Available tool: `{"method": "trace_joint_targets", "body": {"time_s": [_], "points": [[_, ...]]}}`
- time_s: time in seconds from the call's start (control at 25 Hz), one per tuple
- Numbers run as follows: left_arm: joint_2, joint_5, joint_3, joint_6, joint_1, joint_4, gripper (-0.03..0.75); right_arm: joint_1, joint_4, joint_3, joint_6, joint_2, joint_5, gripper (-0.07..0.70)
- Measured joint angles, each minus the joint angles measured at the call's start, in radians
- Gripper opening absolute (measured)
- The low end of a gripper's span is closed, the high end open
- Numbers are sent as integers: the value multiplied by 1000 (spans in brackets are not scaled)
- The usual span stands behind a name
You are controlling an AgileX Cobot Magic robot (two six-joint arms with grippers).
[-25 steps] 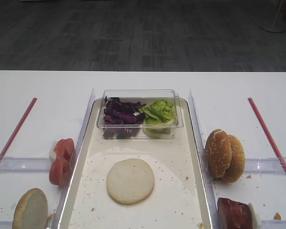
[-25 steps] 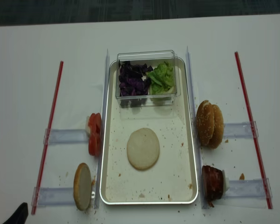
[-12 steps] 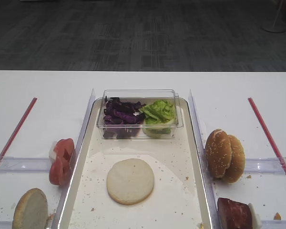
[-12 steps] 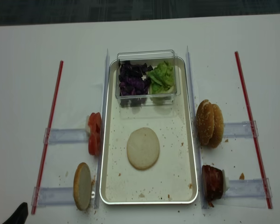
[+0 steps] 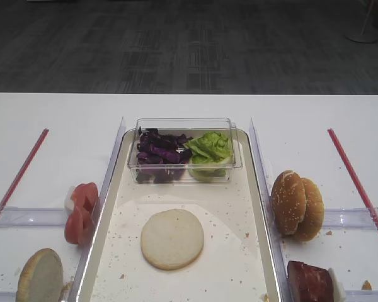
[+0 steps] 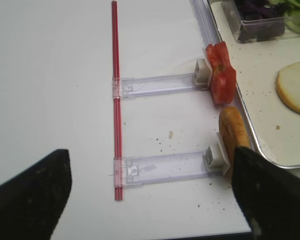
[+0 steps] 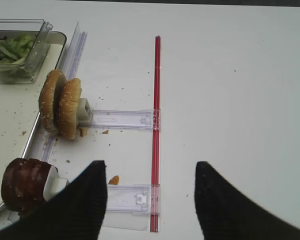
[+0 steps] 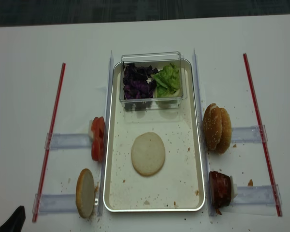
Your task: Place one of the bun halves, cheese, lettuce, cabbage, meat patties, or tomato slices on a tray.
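Nothing on the table [image 5: 63, 126] has shifted since the earlier frames; only the dark tip of the left arm at the bottom-left corner of the second overhead view has slipped a little lower toward the edge. One flat bun half [image 5: 172, 238] lies cut face up on the white lining of the tray [image 5: 258, 207], near its middle and apart from the clear tub [image 5: 184, 150] at the far end, which holds the cabbage [image 5: 159, 151] on the left and the lettuce [image 5: 209, 146] on the right. Left of the tray, the tomato slices [image 5: 80, 212] stand on edge against a clear holder, and a second bun half [image 5: 40, 275] stands on edge nearer the camera. Right of the tray stand two sesame buns [image 5: 296, 204] and, closer, the meat patties [image 5: 310, 282]. The left tool [image 6: 150, 200] hangs above the table beside the tomato with its fingers [image 6: 30, 195] spread wide and gripping nothing. The right tool [image 7: 149, 200] hangs above the table near the meat, likewise spread and empty.
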Motion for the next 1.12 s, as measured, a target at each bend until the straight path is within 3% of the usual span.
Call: {"method": "trace_joint_targets", "body": {"time_s": [1.12], "points": [[0, 0, 0, 0, 4, 0, 598, 0, 0, 0, 0, 0, 0, 426]]}}
